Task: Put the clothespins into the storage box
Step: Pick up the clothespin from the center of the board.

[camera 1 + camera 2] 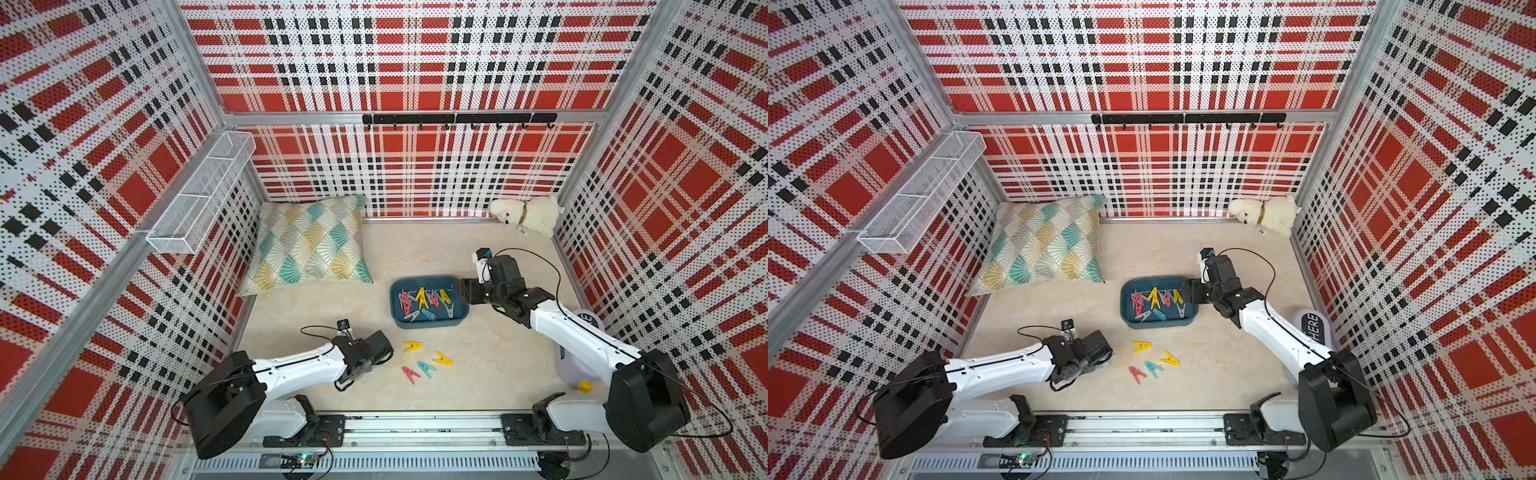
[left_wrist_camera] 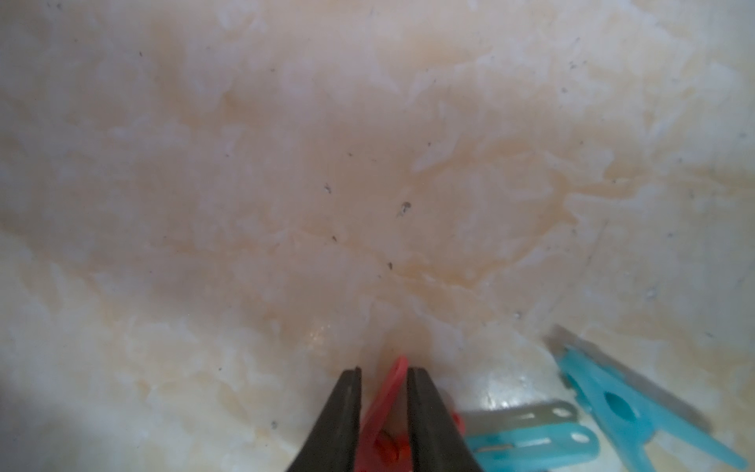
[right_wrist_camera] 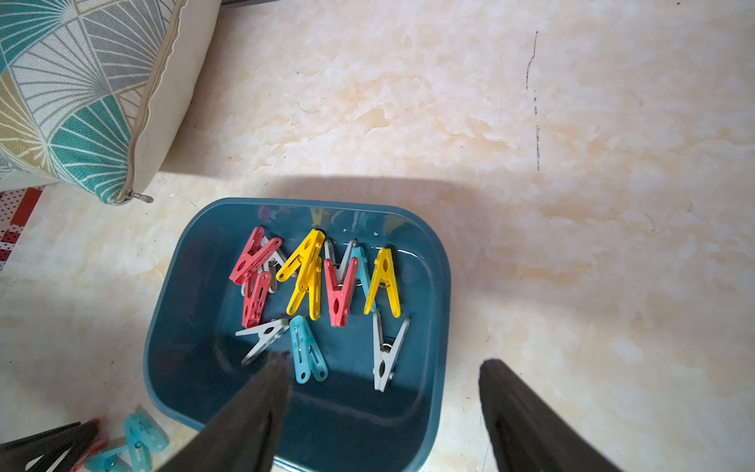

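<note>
The dark teal storage box (image 1: 432,326) (image 1: 1158,326) (image 3: 318,202) holds several red, yellow, teal and grey clothespins (image 3: 339,290). In both top views, four more lie loose on the floor in front of it: yellow (image 1: 412,345), yellow (image 1: 442,358), teal (image 1: 426,368) and red (image 1: 410,374). My left gripper (image 1: 380,347) (image 2: 384,370) points down left of these, closing on a red clothespin (image 2: 388,392). Teal pins (image 2: 625,408) lie beside it, hidden in the top views. My right gripper (image 1: 462,291) (image 3: 384,363) hangs open and empty over the box's right end.
A patterned pillow (image 1: 309,245) lies at the back left, close to the box. A white plush dog (image 1: 525,214) sits in the back right corner. A white mesh basket (image 1: 199,199) hangs on the left wall. A white bottle with a yellow cap (image 1: 582,382) stands under the right arm.
</note>
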Tool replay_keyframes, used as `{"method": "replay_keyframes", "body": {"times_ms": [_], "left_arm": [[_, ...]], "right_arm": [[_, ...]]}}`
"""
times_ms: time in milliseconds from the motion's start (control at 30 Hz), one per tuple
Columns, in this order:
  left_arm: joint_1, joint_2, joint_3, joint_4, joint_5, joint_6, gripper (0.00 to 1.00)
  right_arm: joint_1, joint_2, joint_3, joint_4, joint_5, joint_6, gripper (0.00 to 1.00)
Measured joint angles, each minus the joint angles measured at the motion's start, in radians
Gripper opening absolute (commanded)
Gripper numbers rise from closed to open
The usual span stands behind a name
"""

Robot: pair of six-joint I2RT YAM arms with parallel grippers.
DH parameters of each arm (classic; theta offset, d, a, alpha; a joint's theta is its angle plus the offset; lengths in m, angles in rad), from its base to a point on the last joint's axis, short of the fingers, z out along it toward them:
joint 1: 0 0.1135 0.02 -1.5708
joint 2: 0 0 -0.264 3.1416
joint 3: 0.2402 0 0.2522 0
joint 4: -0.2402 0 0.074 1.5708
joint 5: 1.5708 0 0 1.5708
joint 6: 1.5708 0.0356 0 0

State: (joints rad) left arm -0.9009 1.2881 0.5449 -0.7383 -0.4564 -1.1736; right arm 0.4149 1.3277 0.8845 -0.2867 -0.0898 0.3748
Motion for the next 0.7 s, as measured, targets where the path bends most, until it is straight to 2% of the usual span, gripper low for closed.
{"method": "replay_keyframes", "body": {"times_ms": [433,700], "left_arm": [[0.009,-0.004,-0.022,0.041,0.004,0.004,0.13],[0.047,-0.001,-0.019,0.077,0.003,0.039,0.03]], "right_arm": [[0.0,-0.005,-0.001,0.0,0.0,0.0,0.81],[0.0,-0.006,-0.002,0.0,0.001,0.0,0.81]]}}
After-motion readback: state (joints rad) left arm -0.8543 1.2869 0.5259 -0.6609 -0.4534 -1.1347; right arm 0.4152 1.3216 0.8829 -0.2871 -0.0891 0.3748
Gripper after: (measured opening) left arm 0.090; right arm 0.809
